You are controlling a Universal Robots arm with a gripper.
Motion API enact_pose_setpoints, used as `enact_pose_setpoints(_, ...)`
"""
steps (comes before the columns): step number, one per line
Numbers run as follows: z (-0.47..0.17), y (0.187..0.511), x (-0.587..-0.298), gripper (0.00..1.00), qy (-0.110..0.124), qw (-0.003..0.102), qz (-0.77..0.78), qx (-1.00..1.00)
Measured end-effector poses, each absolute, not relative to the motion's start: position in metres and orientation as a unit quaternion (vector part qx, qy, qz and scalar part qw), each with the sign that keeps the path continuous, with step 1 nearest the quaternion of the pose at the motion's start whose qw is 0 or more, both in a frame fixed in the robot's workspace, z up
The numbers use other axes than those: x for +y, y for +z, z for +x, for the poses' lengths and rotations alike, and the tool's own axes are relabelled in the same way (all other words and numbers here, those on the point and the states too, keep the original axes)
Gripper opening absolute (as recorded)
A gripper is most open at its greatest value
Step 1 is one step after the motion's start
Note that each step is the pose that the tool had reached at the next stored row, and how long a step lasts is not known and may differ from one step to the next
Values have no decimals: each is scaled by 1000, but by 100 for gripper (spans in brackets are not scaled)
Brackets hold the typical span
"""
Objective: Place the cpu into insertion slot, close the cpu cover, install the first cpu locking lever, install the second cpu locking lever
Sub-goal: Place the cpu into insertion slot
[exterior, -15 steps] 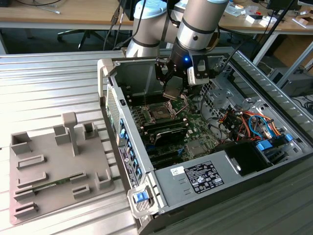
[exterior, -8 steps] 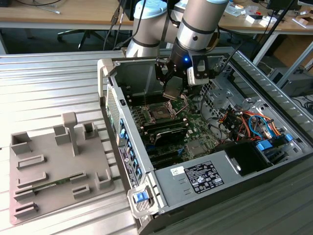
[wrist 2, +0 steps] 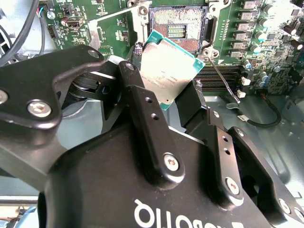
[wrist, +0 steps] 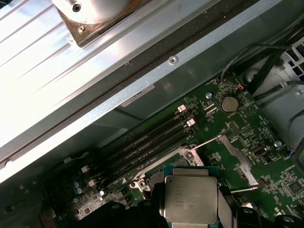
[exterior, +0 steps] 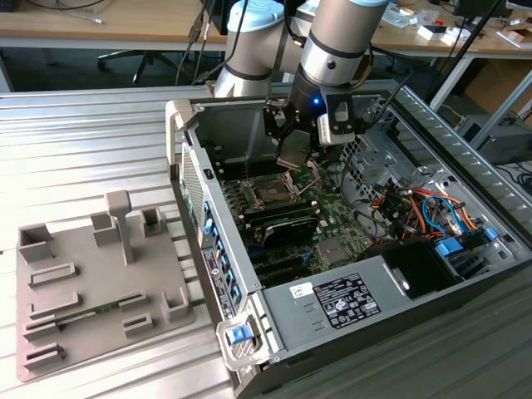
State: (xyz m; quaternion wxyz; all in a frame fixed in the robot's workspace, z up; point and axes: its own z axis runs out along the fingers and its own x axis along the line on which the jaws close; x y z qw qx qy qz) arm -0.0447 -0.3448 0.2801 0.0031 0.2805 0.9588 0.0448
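Robotics lab or workshop, robot arm (exterior: 332, 41) over an open computer case (exterior: 283, 320) on a ribbed metal tabletop (exterior: 75, 150), grey moulded parts fixture (exterior: 83, 291) beside it, wooden desks (exterior: 108, 29) behind with dangling cables (exterior: 198, 33), chair base (exterior: 133, 60) beneath.

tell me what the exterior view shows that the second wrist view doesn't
Exterior view: the whole open computer case, the arm reaching into it, and a grey fixture tray at the exterior view's left. Second wrist view: the insertion slot close up, its contact grid uncovered, with a thin locking lever beside it. Both: the hand shut on the cpu, tilted above the green motherboard, not yet seated.
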Motion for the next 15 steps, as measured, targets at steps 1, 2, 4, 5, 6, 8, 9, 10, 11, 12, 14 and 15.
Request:
enact_pose_setpoints(1,-45,280,-345,55,45,3,281,959)
enact_pose_setpoints(2,-45,280,-345,55,45,3,281,959)
enact_pose_setpoints(4,-45,280,-345,55,45,3,282,958)
enact_pose_setpoints(5,-45,280,-345,55,45,3,283,958)
enact_pose_setpoints(6,-45,280,-345,55,45,3,283,958)
enact_pose_setpoints(8,-45,279,-345,55,45,3,284,958)
enact_pose_setpoints(9,-45,279,-345,55,45,3,285,958)
enact_pose_setpoints(10,-45,279,-345,55,45,3,285,957)
enact_pose_setpoints(11,-45,279,-345,55,45,3,285,957)
enact_pose_setpoints(12,-45,279,-345,55,45,3,286,957)
enact_pose_setpoints(14,-45,279,-345,55,45,3,286,957)
enact_pose_setpoints(15,-45,279,-345,55,45,3,286,957)
